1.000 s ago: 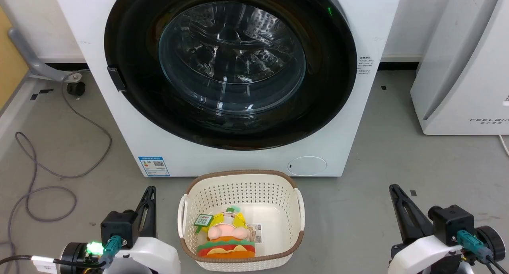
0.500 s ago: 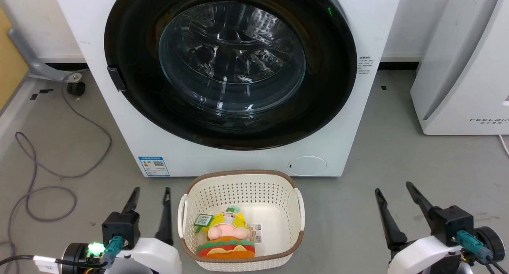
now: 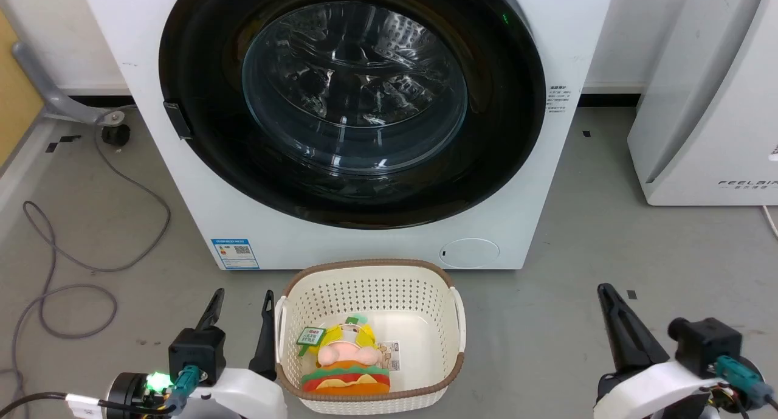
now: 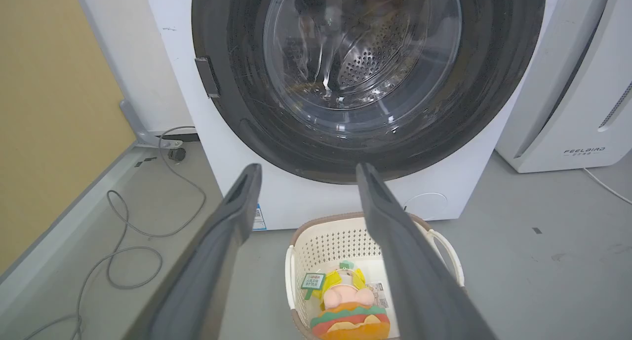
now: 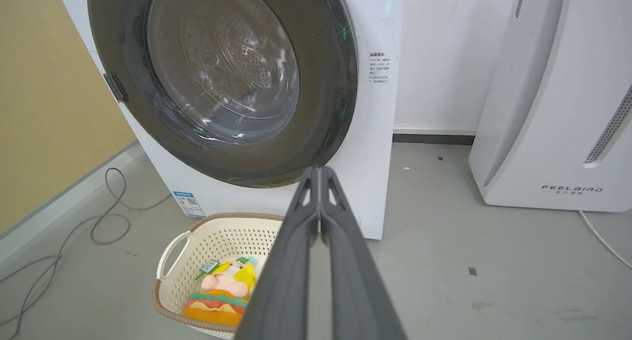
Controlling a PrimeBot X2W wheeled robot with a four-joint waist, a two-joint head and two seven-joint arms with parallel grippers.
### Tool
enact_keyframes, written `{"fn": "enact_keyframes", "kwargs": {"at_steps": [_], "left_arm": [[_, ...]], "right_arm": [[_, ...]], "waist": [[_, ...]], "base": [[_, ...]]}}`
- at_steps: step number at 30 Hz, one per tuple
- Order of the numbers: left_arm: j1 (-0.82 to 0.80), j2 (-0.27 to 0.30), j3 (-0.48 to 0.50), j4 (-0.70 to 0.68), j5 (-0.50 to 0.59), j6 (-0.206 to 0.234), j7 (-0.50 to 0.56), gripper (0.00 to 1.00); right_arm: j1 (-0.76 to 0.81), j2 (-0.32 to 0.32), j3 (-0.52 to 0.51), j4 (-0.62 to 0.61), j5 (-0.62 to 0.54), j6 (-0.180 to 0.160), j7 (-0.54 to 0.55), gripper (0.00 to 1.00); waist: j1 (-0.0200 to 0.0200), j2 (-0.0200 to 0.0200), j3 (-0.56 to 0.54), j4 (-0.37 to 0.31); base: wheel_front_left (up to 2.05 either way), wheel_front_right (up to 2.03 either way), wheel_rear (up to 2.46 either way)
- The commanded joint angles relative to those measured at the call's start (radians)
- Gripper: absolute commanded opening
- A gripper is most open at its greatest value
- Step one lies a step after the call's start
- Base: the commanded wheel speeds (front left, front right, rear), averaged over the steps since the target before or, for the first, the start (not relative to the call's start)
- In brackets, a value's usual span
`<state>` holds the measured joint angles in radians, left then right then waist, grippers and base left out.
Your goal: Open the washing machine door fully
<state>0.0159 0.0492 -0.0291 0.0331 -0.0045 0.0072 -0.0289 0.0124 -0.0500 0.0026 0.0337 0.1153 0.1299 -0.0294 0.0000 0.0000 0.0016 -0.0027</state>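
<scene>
door [image 3: 355, 96] sat closed on washer [image 3: 364, 245], well ahead of and above both grippers. left gripper [image 3: 242, 297] had fingers spread wide, holding nothing; right gripper [image 3: 603, 291] was pinched closed, empty. door was a glossy black ring, clear bulging glass, small dark tab [image 3: 178, 120] at its left edge. perforated cream basket [image 3: 371, 264] sat between them. door top was cut off

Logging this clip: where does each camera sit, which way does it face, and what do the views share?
Head view: on the head, looking forward and down at the shut washing machine door; left claw open, right claw shut, bottom corners.
Left wrist view: left arm, facing the door between spread fingers.
Right wrist view: right arm, facing the door obliquely past closed fingers.
All share door, basket, plush toy.
</scene>
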Motion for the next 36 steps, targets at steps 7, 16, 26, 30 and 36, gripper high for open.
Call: {"fn": "enact_keyframes", "kwargs": {"at_steps": [7, 16, 26, 30, 36], "left_arm": [[-0.022, 0.001, -0.018, 0.014, -0.011, 0.009, -0.025, 1.00], [-0.039, 0.001, -0.034, 0.018, -0.014, 0.015, -0.044, 1.00], [-0.077, 0.001, -0.056, 0.009, -0.014, 0.022, -0.065, 1.00], [-0.098, 0.001, -0.065, 0.001, -0.011, 0.026, -0.073, 1.00], [-0.127, 0.001, -0.077, -0.013, -0.007, 0.032, -0.084, 1.00]], "right_arm": [[-0.032, 0.000, -0.012, 0.024, 0.210, 0.000, -0.025, 0.00], [-0.113, -0.008, -0.053, 0.072, 0.416, 0.000, -0.026, 0.00], [-0.281, -0.067, -0.066, 0.169, 0.605, 0.000, -0.032, 0.00], [-0.368, -0.101, -0.055, 0.217, 0.671, 0.000, -0.039, 0.00], [-0.493, -0.145, -0.027, 0.282, 0.747, 0.000, -0.040, 0.00]], "waist": [[0.0000, 0.0000, 0.003, -0.001], [0.0000, 0.0000, 0.020, 0.000], [0.0000, 0.0000, 0.073, 0.005], [0.0000, 0.0000, 0.102, 0.008], [0.0000, 0.0000, 0.143, 0.014]], "base": [[0.00, 0.00, 0.00], [0.00, 0.00, 0.00], [0.00, 0.00, 0.00], [0.00, 0.00, 0.00], [0.00, 0.00, 0.00]]}}
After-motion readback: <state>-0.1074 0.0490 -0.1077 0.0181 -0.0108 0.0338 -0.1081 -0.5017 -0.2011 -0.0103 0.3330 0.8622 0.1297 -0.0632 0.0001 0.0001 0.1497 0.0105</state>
